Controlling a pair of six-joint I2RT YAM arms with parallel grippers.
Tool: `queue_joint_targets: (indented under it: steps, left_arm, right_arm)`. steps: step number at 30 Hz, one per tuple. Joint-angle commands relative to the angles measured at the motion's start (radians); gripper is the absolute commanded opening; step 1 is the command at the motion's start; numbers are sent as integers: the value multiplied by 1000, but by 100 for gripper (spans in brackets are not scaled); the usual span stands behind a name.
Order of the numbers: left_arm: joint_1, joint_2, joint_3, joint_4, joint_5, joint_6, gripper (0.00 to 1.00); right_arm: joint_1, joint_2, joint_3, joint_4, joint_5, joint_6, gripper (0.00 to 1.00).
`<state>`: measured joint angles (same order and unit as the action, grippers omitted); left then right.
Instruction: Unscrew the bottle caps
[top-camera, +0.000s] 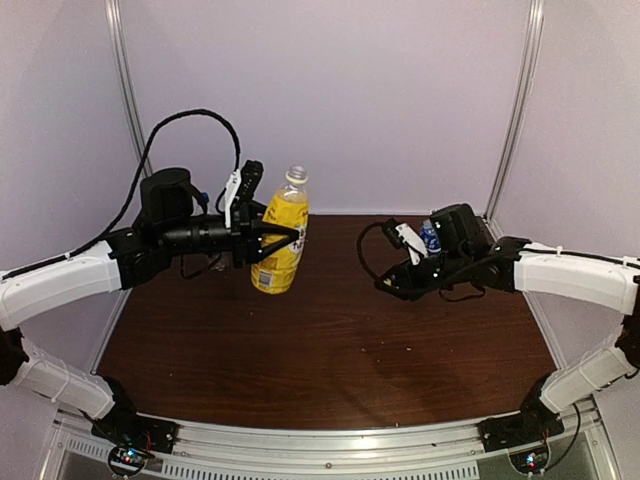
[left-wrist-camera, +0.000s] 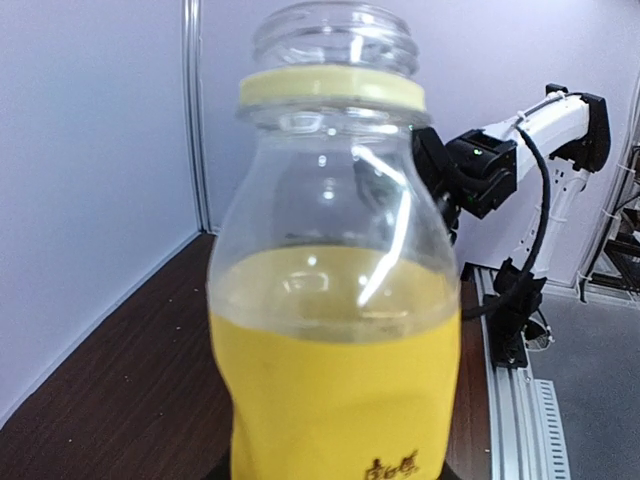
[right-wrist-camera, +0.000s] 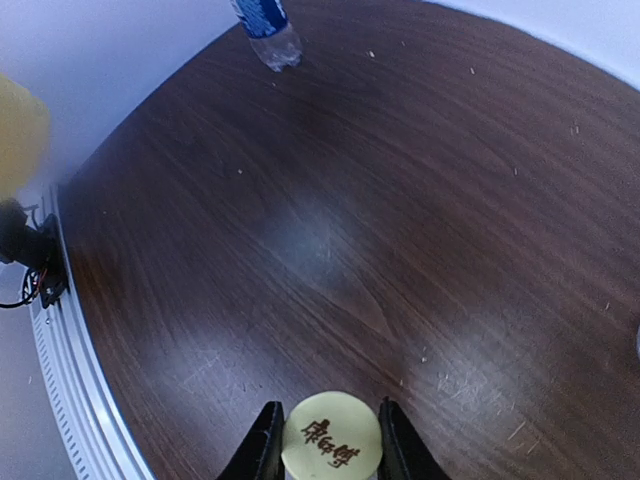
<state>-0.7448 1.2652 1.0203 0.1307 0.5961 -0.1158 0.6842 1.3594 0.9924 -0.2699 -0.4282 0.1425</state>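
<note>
Left fingers (top-camera: 280, 231) grip the yellow bottle (left-wrist-camera: 335, 400) (neck open, uncapped); right fingers (right-wrist-camera: 262, 450) pinch the yellow cap (right-wrist-camera: 332, 437) between them, above the bench (right-wrist-camera: 400, 200).

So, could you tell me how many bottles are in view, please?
2. The yellow bottle is gripped by the left tool; a clear blue-labelled bottle is partly hidden behind the right arm. Another may be hidden.

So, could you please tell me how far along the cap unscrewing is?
Done: the yellow bottle has an open neck. In hand: the left gripper grips that bottle while the right gripper holds the yellow cap. Left: putting the cap down, then the blue-labelled bottle, whose cap is not visible here.
</note>
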Motion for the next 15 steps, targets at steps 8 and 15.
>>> queue_joint_targets:
  steps: [8,15]
  left_arm:
    - [7,1,-8,39,-82,24,40]
    - [7,-3,-8,31,-99,28,40]
  right_arm:
    - [20,98,-238,238,198,152,25]
    - [39,243,-208,268,200,145,25]
